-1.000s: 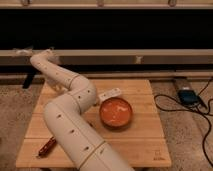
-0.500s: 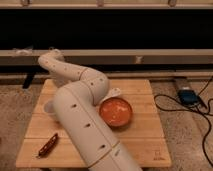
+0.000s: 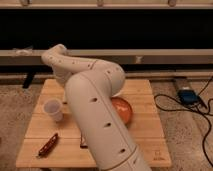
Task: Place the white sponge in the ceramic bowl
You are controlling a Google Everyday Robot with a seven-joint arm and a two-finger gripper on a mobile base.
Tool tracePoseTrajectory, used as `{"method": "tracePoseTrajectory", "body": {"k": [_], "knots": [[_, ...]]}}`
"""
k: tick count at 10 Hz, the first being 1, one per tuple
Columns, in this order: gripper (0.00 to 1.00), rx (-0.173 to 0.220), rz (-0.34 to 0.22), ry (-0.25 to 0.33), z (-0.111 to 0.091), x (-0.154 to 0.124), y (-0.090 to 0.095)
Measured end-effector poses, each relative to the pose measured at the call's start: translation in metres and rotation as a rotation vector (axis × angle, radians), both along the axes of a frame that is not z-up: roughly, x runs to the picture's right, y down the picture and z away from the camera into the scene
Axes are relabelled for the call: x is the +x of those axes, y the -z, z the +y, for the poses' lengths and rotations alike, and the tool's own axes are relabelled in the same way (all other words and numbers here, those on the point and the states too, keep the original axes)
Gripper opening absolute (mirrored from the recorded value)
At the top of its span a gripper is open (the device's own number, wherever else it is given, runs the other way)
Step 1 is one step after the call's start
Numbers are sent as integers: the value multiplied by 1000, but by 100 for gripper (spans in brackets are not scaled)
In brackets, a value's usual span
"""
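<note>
I cannot see the gripper itself; it hangs somewhere below the wrist, hidden behind the thick forearm link of the arm, over the left side of the wooden table; its jaws are clenched, but whether on the white sponge or on nothing I cannot tell. The white sponge shows nowhere; not on the bare boards, and not in the visible part of the ceramic bowl; it may be in the grip or masked by the arm. The bowl lies to the camera's right of the tool, on the other side of the forearm; only its right portion is in sight, glossy orange and holding nothing there. A white cup stands just to the left of where the tool should be; a small reddish-brown object lies nearer to me than the tool, by the table's front edge. My judgement: the placing is not shown as done; what is left is to bring the tool across to the bowl, release over it, and confirm that the sponge lands inside.
</note>
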State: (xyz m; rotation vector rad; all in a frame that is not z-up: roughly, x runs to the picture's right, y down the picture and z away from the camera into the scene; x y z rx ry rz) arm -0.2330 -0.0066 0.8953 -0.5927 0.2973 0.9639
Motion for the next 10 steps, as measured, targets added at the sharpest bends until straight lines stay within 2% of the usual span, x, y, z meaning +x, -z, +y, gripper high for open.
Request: {"method": "tracePoseTrajectory", "body": {"k": [2,3,4,5,8,9,10], "knots": [[7,22,-15,-13,-1,9,9],[17,22,-23,-7,0,16,8],[29,24,-38,26,4,11,7],[35,22,-43,33,7,2,6],[67,7,23,49,18,-7,-14],[74,-2,36,43,21,-10,-19],[80,-27,85,9,27,-6,-33]]}}
